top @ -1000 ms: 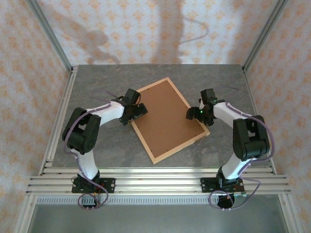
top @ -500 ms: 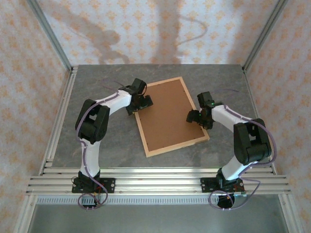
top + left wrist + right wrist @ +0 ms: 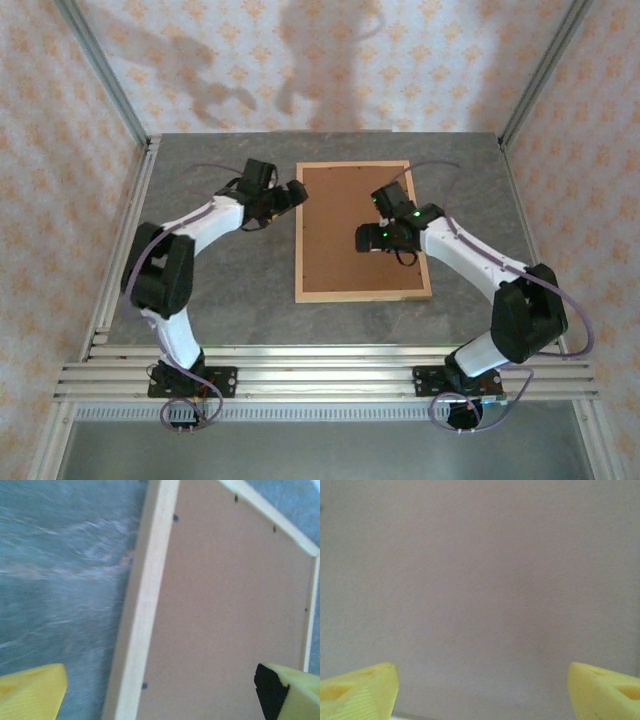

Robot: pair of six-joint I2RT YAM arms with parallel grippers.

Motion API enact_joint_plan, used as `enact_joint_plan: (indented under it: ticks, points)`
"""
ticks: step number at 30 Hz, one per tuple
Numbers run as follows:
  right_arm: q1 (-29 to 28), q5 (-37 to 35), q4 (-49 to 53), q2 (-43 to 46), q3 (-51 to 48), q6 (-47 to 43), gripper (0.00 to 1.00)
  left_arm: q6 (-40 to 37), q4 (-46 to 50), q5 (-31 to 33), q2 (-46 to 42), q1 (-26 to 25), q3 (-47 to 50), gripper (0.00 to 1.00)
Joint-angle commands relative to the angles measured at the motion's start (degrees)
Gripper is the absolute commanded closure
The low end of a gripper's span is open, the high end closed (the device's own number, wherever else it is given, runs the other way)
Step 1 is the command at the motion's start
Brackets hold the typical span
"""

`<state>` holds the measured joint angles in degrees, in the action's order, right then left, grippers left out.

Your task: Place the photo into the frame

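The frame (image 3: 362,295) lies back-up on the grey table, its thin light wood rim round a plain brown backing board (image 3: 340,250). The photo is hidden. My left gripper (image 3: 297,192) hovers open at the frame's far left corner; in the left wrist view its yellow fingers (image 3: 35,692) straddle the wood rim (image 3: 150,595), and the left gripper (image 3: 160,695) holds nothing. My right gripper (image 3: 362,238) is open over the middle of the backing board (image 3: 480,580), with its yellow fingertips (image 3: 360,690) wide apart and the right gripper (image 3: 482,690) empty.
Small black tabs (image 3: 175,517) dot the inner edge of the rim. Grey table (image 3: 220,290) lies bare to the left of the frame and in front of it. Aluminium rails (image 3: 320,370) run along the near edge, and patterned walls close in the back and sides.
The frame has turned clockwise and now lies square to the table edges. My left gripper has gone to its far left corner. My right gripper has moved left over the backing.
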<state>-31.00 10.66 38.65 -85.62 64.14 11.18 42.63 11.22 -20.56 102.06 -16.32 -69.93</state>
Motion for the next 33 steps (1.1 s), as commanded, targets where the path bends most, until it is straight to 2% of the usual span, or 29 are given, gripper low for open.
enact_joint_plan:
  ticks: [1, 4, 8, 11, 14, 21, 33]
  points:
    - [-5.0, 5.4, 2.6, -2.3, 2.9, -8.4, 0.15, -1.4, -0.1, 0.7, -4.8, 1.2, 5.4, 0.01]
    - [-10.3, 4.3, 2.7, -6.2, 4.6, -14.2, 0.12, -1.3, 0.0, -0.9, -7.7, 1.5, 9.9, 0.00]
    - [-17.5, 3.4, -0.9, -9.1, 4.2, -24.2, 0.05, -0.5, -1.4, -1.2, -11.4, 1.5, 16.1, 0.00]
    - [-20.8, 2.3, -3.6, -10.0, 3.9, -29.7, 0.00, 0.7, -3.7, -1.9, -13.3, 1.6, 20.4, 0.00]
    - [-22.1, 3.6, -4.6, -11.1, 4.4, -33.2, 0.00, 1.8, -5.7, -2.8, -14.1, 1.6, 23.3, 0.00]
    - [-26.0, -0.6, -8.7, -12.5, 0.7, -44.3, 0.00, 4.1, -10.1, -3.8, -15.1, 1.6, 26.9, 0.00]
    - [-27.1, -6.2, -19.3, -14.7, -3.9, -50.9, 0.00, 6.1, -13.2, -6.8, -15.3, 1.6, 29.5, 0.00]
